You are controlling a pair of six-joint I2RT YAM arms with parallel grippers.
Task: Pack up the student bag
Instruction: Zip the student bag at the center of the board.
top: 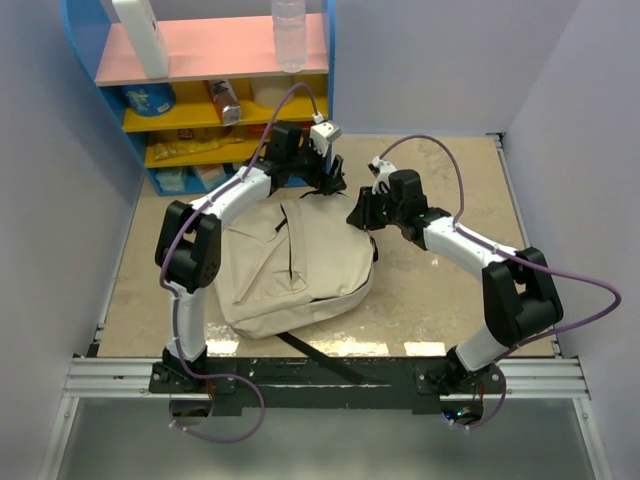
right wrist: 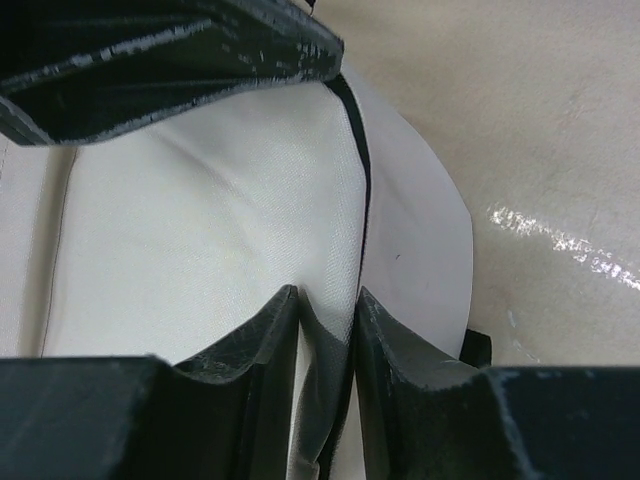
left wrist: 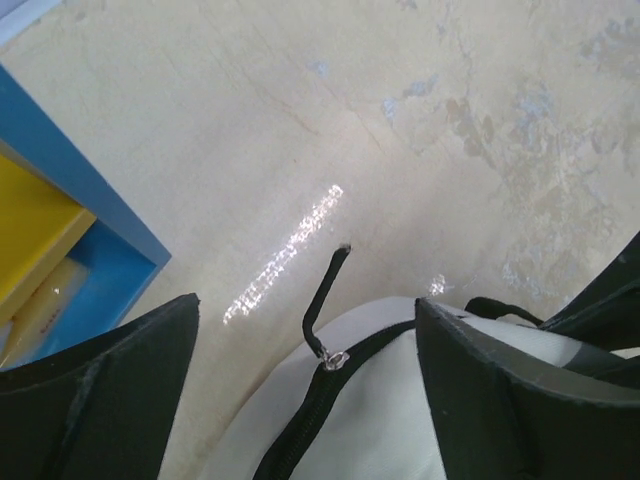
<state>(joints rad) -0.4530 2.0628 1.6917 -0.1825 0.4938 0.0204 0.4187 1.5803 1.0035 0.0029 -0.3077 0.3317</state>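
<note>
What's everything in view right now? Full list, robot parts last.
student bag: one, beige with black zippers, lying in the middle
zipper pull: one, black cord, at the bag's far edge
shelf unit: one, blue frame, pink top, yellow shelves, far left
bottle: one, clear, on the pink top
tub: one, blue, upper yellow shelf
table: one, mottled beige, under the bag
left tool: one, black, open above the zipper pull
right tool: one, black, shut on a bag fold beside its zipper
</note>
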